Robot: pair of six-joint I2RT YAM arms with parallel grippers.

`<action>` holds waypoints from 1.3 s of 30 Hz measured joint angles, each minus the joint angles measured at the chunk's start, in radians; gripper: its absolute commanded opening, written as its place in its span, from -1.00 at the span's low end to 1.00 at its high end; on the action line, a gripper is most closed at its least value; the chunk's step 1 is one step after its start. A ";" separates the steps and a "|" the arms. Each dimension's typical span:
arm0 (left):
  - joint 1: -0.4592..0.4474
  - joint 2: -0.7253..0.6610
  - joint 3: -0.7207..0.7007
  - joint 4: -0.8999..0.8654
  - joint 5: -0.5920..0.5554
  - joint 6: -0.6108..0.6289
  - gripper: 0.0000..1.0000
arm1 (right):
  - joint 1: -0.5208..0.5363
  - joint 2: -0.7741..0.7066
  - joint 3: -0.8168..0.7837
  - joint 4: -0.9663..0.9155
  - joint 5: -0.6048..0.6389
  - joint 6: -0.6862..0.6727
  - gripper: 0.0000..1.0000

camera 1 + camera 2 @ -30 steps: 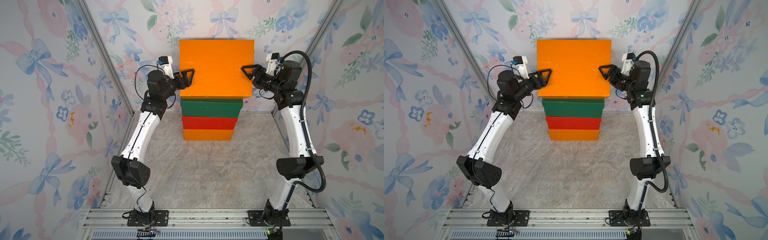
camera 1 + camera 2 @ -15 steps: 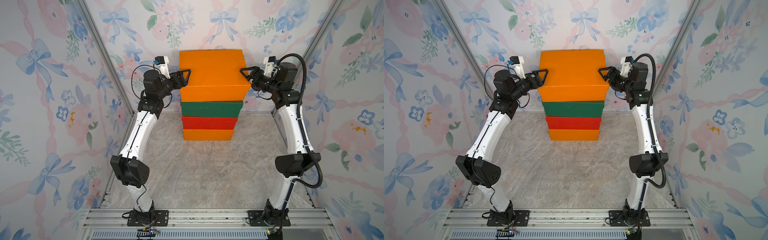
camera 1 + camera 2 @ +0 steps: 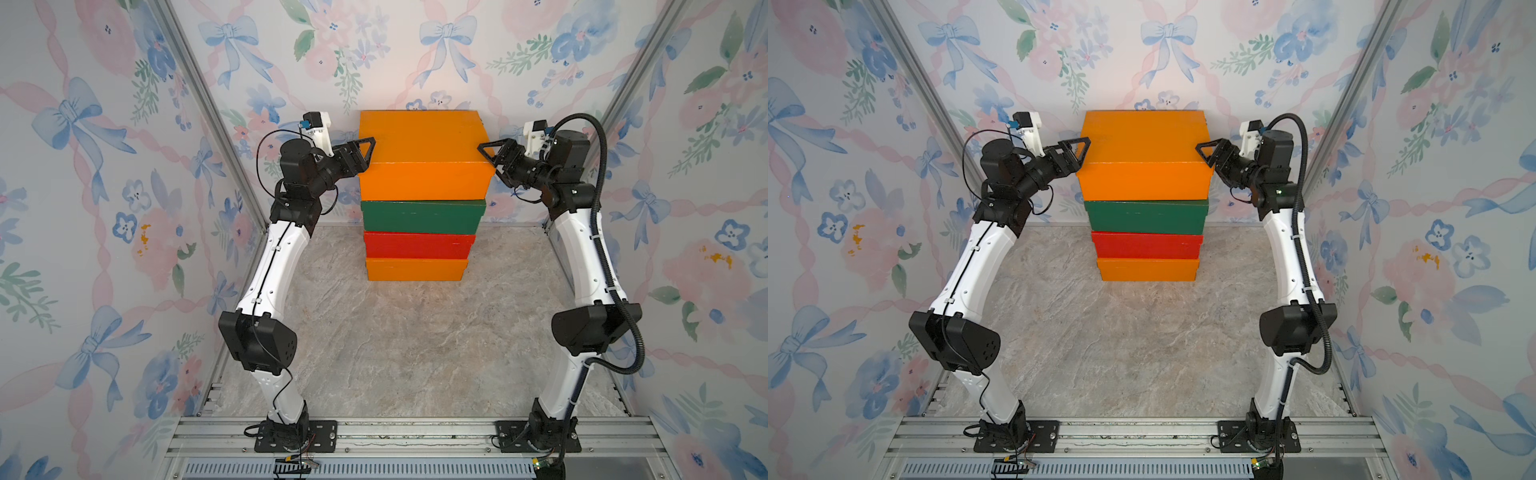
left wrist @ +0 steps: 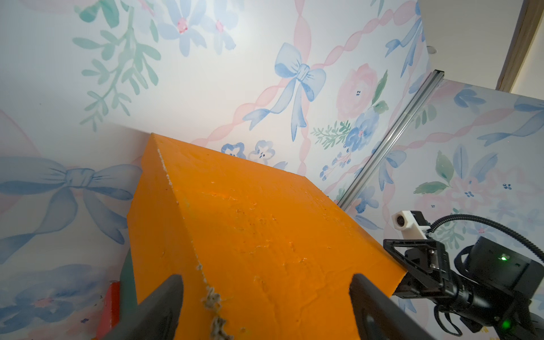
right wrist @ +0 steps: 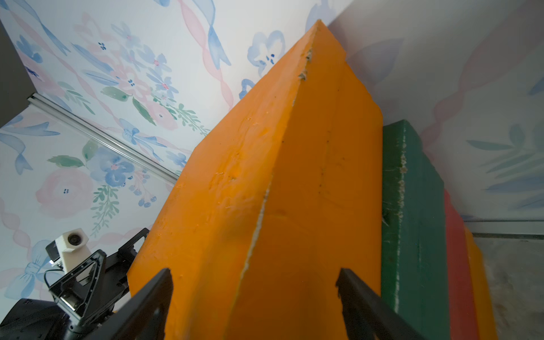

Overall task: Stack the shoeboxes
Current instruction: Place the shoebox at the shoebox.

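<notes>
Between my left gripper point(image 3: 365, 151) and right gripper point(image 3: 488, 156), both spread wide, sits the top orange shoebox point(image 3: 419, 141), resting on the green shoebox point(image 3: 419, 216), red shoebox point(image 3: 417, 245) and bottom orange shoebox point(image 3: 415, 269) below. I judge all 4 stacked. Next I should draw both grippers straight outward without nudging it.

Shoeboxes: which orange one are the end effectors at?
The top orange shoebox, resting on the green shoebox, with the left end effector and right end effector at its ends. The bottom orange shoebox lies under the red shoebox.
</notes>
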 measured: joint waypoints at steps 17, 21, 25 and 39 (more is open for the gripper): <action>-0.017 -0.003 -0.065 0.000 0.012 -0.004 0.80 | -0.005 -0.156 -0.173 0.072 -0.008 0.000 0.74; -0.021 -0.006 -0.065 0.000 0.011 -0.004 0.80 | 0.000 -0.174 -0.219 0.094 -0.011 0.000 0.73; -0.021 -0.007 -0.065 0.000 0.011 -0.006 0.77 | 0.010 -0.188 -0.261 0.103 -0.011 -0.001 0.72; -0.024 -0.007 -0.065 0.000 0.007 -0.006 0.75 | 0.030 -0.240 -0.304 0.110 -0.010 -0.016 0.72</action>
